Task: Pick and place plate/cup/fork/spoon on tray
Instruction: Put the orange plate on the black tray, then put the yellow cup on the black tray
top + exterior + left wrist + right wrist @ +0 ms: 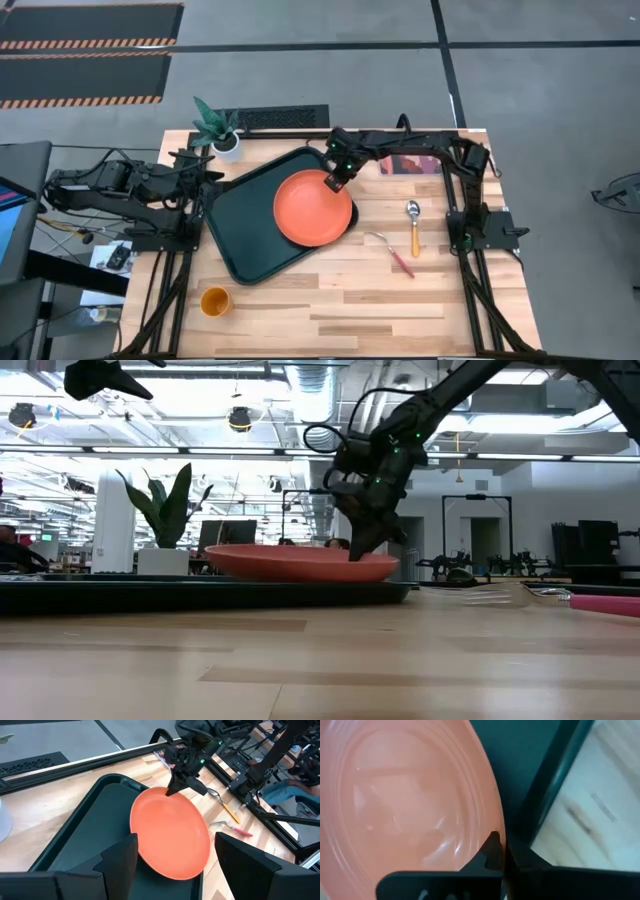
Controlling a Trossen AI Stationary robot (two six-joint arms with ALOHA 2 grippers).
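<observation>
The orange-red plate point(313, 207) lies on the dark green tray point(245, 225), its right part near the tray's right rim. My right gripper point(336, 181) is shut on the plate's far rim; it also shows in the low view point(362, 545). My left gripper point(176, 837) is open and empty, above the tray's left edge point(205, 185), pointing at the plate. The orange cup point(215, 300) stands on the table near the front left. The spoon point(414, 226) and the red-handled fork point(392, 252) lie on the wood to the right of the tray. My right gripper pinches the plate's far rim point(495, 827) between its two fingers, one on the plate's upper face and one on the outer side. The fingers come slanting down from the far right. The plate's underside rests on the tray point(300, 565).
A white pot with a green plant point(222, 135) stands at the tray's far left corner. A reddish picture card point(405, 165) lies under my right arm at the far edge. Bare wood lies in front of the tray and to its right.
</observation>
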